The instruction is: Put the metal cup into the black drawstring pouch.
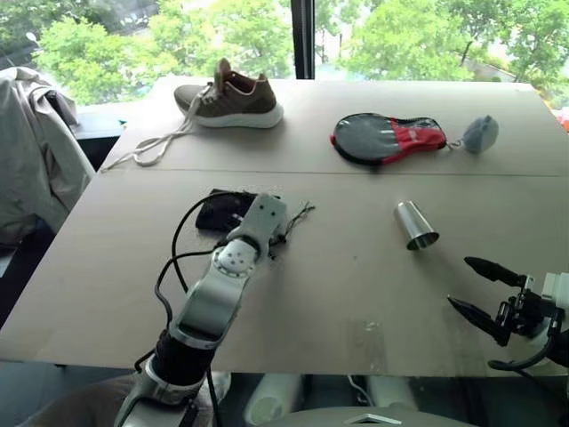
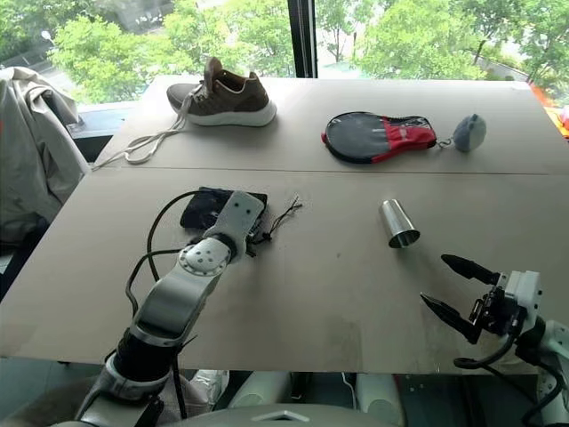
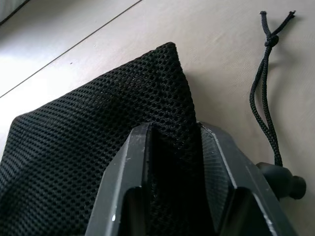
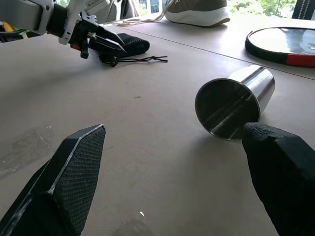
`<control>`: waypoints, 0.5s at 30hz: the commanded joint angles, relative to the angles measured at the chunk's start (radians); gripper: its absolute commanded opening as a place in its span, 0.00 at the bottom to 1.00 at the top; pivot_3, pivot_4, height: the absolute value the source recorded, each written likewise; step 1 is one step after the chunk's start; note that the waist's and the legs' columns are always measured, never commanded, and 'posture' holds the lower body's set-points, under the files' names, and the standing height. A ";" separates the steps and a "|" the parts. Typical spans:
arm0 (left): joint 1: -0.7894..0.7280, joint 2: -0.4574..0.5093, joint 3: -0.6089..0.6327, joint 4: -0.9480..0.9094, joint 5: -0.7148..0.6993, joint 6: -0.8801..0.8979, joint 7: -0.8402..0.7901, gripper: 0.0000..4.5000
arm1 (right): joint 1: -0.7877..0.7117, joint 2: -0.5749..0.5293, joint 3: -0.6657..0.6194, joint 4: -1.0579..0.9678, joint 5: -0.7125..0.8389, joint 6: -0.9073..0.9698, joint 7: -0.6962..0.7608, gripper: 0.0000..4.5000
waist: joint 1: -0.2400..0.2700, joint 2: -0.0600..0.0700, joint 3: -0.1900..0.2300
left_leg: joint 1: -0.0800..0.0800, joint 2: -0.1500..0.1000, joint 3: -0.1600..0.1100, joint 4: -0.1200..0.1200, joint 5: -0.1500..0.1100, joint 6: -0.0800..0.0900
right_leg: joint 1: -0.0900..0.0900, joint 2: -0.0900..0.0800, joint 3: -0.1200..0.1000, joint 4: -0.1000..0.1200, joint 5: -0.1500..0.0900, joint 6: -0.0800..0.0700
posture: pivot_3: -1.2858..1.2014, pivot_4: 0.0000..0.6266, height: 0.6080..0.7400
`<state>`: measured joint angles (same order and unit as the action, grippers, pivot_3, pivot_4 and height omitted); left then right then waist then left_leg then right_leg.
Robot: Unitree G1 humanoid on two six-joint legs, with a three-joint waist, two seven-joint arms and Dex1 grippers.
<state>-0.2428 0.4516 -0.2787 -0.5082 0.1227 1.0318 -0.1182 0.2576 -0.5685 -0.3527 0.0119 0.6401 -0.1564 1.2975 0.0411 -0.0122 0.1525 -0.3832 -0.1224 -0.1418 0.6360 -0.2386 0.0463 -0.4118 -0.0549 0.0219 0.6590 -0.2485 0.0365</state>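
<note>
The small shiny steel metal cup (image 1: 415, 225) lies on its side on the tan counter (image 1: 356, 294), untouched. The right gripper (image 1: 480, 289) hovers near it, spread wide. The left gripper (image 3: 174, 162) pinches the black mesh drawstring pouch (image 3: 98, 132), its cord (image 3: 266, 98) trailing beside.

On the pale wooden table (image 1: 356, 294) there is one shiny silver steel cup (image 1: 414, 225), lying on its side at about three o'clock, and one black mesh drawstring pouch (image 1: 219, 212) near nine o'clock. Toward twelve o'clock sit one brown lace-up shoe (image 1: 229, 95), one grey-black-and-red paddle-shaped case (image 1: 388, 138) and one small grey-blue pouch (image 1: 480, 133).
</note>
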 commanded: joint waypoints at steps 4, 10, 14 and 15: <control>0.071 0.068 0.084 -0.060 0.068 -0.095 0.012 0.01 | -0.003 -0.008 -0.008 -0.024 0.004 0.009 -0.005 1.00 | 0.004 0.000 0.000 | 0.000 0.000 0.000 0.000 -0.002 0.002 | 0.000 0.000 0.000 0.000 0.000 0.000 | 0.52 0.24 1.00; 0.104 0.076 0.108 -0.052 0.089 -0.158 -0.003 0.01 | -0.005 0.001 0.001 -0.026 0.000 0.010 -0.012 1.00 | 0.003 0.000 0.000 | 0.000 0.000 0.000 0.000 -0.002 0.002 | 0.000 0.000 0.000 0.000 0.000 0.000 | 0.52 0.24 1.00; 0.123 0.072 0.141 -0.059 0.088 -0.239 -0.012 0.01 | -0.005 0.006 0.005 -0.036 0.001 0.016 -0.021 1.00 | 0.002 0.000 0.000 | 0.000 0.000 0.000 0.000 -0.002 0.002 | 0.000 0.000 0.000 0.000 0.000 0.000 | 0.52 0.24 1.00; 0.130 0.071 0.152 -0.073 0.064 -0.252 -0.038 0.01 | -0.003 0.007 0.007 -0.042 0.000 0.018 -0.023 1.00 | 0.001 0.000 0.000 | 0.000 0.000 0.000 0.000 -0.002 0.002 | 0.000 0.000 0.000 0.000 0.000 0.000 | 0.52 0.24 1.00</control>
<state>-0.1173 0.5190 -0.1626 -0.5272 0.1965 0.8298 -0.1297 0.2551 -0.5631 -0.3414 0.0097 0.6319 -0.1362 1.2783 0.0426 -0.0121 0.1526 -0.3832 -0.1224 -0.1418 0.6364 -0.2407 0.0483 -0.4117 -0.0551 0.0218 0.6589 -0.2485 0.0364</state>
